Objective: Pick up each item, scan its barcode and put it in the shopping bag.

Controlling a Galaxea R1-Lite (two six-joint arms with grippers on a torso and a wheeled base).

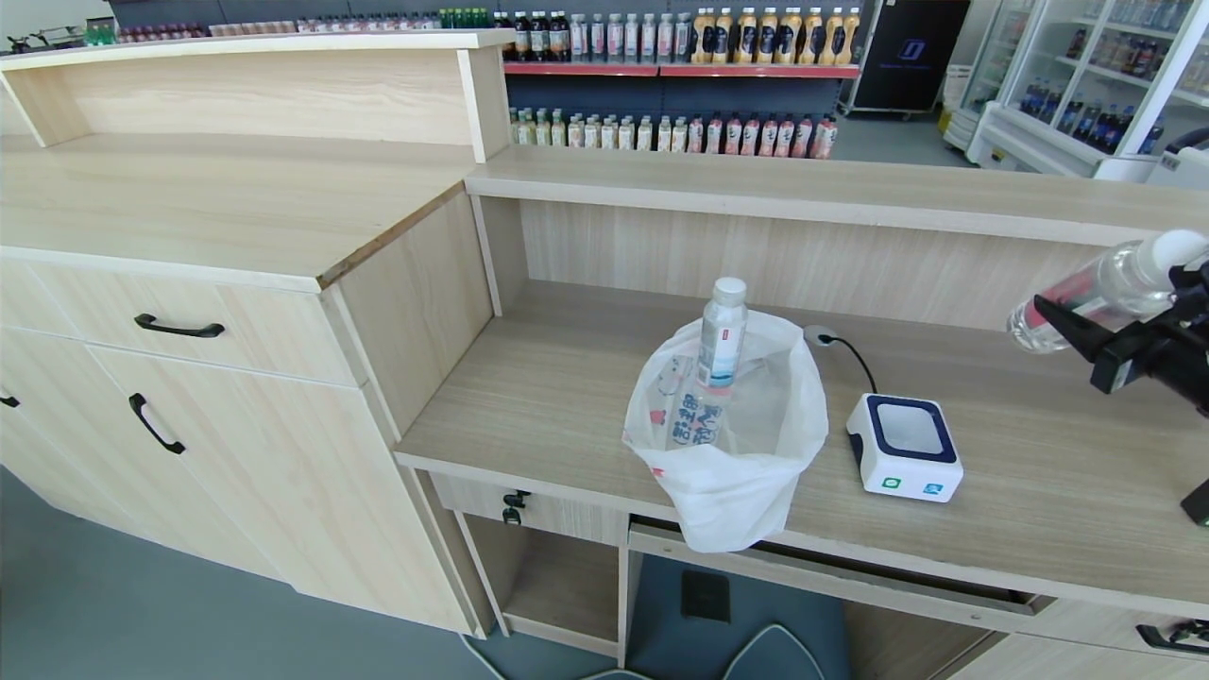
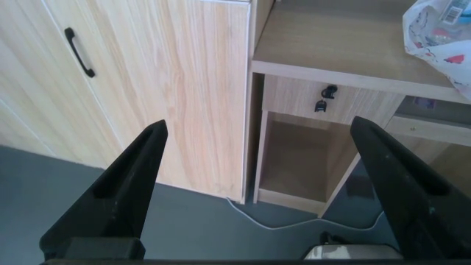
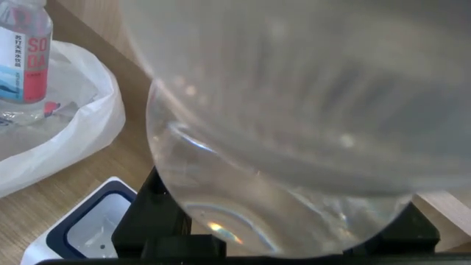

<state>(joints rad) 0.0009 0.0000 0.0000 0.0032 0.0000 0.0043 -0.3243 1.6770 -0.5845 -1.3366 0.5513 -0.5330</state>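
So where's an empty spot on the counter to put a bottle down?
The counter is bare between the cabinet wall and the shopping bag, and right of the scanner. Between bag and scanner it's tight.

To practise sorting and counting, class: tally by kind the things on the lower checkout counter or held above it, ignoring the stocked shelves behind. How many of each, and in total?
shopping bag: 1
barcode scanner: 1
water bottles: 2 (standing bottle inside the shopping bag; held bottle up in the air)
Total: 4
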